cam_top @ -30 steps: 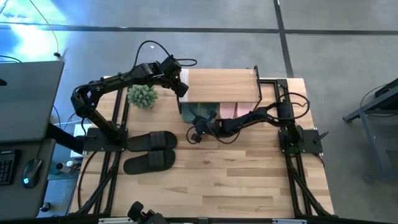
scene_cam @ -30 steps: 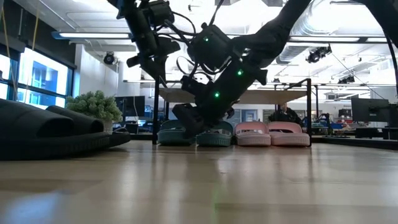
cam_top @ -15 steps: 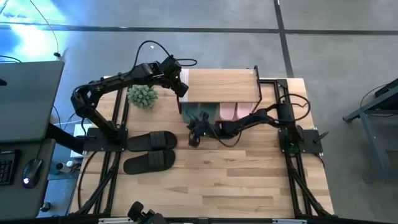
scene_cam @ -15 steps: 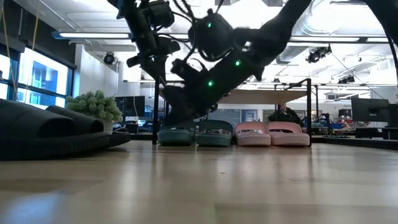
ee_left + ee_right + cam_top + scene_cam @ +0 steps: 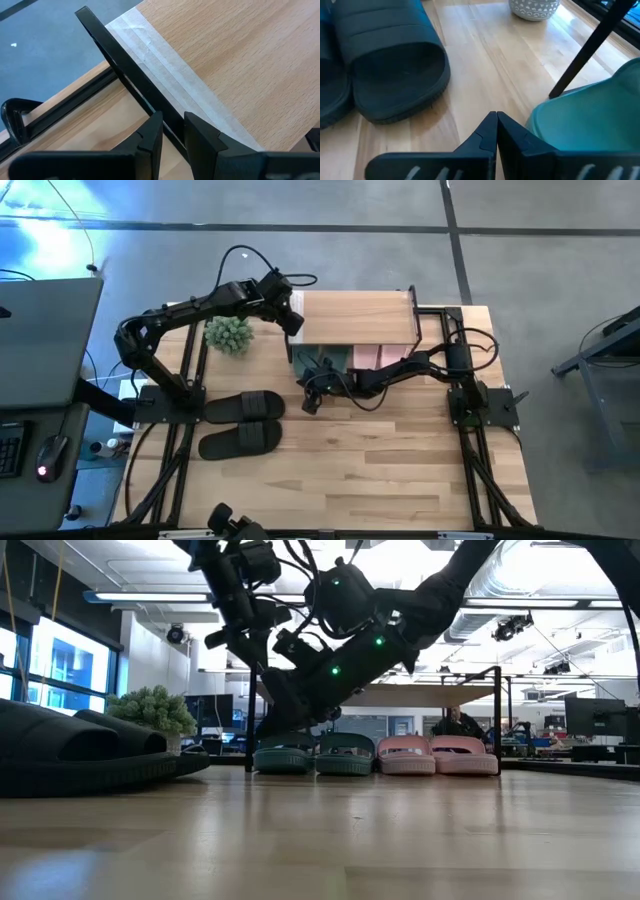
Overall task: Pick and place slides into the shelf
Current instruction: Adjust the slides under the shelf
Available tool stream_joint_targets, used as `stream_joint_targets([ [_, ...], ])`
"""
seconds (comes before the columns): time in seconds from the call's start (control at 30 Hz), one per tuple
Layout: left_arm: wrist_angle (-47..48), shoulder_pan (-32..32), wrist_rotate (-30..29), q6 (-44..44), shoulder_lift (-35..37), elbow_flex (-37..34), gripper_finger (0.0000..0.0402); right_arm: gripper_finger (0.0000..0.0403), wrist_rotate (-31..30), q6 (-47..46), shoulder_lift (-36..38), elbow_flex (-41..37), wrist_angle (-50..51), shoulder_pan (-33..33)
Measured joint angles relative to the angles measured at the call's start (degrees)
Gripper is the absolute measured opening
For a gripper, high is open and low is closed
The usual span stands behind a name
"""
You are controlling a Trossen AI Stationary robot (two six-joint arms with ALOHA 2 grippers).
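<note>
The shelf (image 5: 355, 315) stands at the table's far side on thin black legs. Under it, the two dark green slides (image 5: 315, 755) and the two pale pink slides (image 5: 437, 753) rest on their soles in a row. The two black slides (image 5: 245, 405) lie side by side on the table's left half. My left gripper (image 5: 175, 132) is at the shelf's left edge, shut on its frame. My right gripper (image 5: 496, 125) hovers shut just in front of the green slides (image 5: 590, 115), between them and the black slides (image 5: 395, 65), touching nothing. My left gripper pinches the black metal rail (image 5: 150, 100) along the left edge of the shelf's plank top between its two fingers. The fingers (image 5: 152, 137) lie across the rail and slant down from the table's left. The shelf stands on its legs on the table.
A small green plant in a white pot (image 5: 229, 333) stands left of the shelf, near the left arm. The shelf's front left leg (image 5: 590, 55) runs close beside the green slides. Bare tabletop (image 5: 380, 470) fills the near half. A desk with a keyboard sits past the left edge.
My right gripper has lifted from table height at the front of the green slides and shifted a little toward the table's left. The green and pink slides stay in their row under the shelf.
</note>
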State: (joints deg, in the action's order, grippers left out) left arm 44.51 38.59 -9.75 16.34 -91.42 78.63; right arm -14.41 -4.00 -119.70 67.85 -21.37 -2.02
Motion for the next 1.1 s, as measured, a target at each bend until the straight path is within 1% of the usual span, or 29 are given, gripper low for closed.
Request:
stream_joint_targets([
  [0.1,-0.6,0.02,0.56,0.0,0.0,-0.06,0.0067,0.0,1.46,0.15,0.0,0.0,-0.17,-0.64],
  [0.3,-0.97,0.02,0.69,-0.02,-0.02,-0.06,0.0067,0.0,1.04,1.69,0.0,0.0,-0.18,-0.74],
  [0.47,-1.05,0.02,0.69,-2.09,0.38,-0.11,0.0067,0.0,0.89,3.5,-0.02,-0.24,2.98,0.16],
  [0.57,-2.41,-0.98,0.22,-2.91,2.03,-0.17,0.0067,0.0,1.16,4.82,-0.02,-0.24,1.78,1.74],
  [0.77,-4.0,-4.08,-1.39,-4.11,8.67,-0.13,0.0067,0.0,0.89,5.53,-0.02,-0.26,1.18,3.58],
  [0.83,-3.8,-5.91,-1.4,-4.09,11.37,-0.05,0.0067,0.0,0.85,5.39,-0.02,-0.26,1.69,3.54],
  [0.9,-1.46,-8.04,-1.14,-4.09,13.62,-0.01,0.0067,0.0,0.88,5.45,0.0,-0.26,2.66,3.5],
  [1.03,6.05,-15.22,-1.76,-3.6,16.8,-0.12,0.0067,0.0,0.68,5.56,1.64,-0.31,9.06,4.68],
  [1.1,7.12,-19.62,-2.8,-2.19,18.19,-1.74,0.0067,0.0,-1.48,6.0,3.44,-0.31,12.94,6.09],
])
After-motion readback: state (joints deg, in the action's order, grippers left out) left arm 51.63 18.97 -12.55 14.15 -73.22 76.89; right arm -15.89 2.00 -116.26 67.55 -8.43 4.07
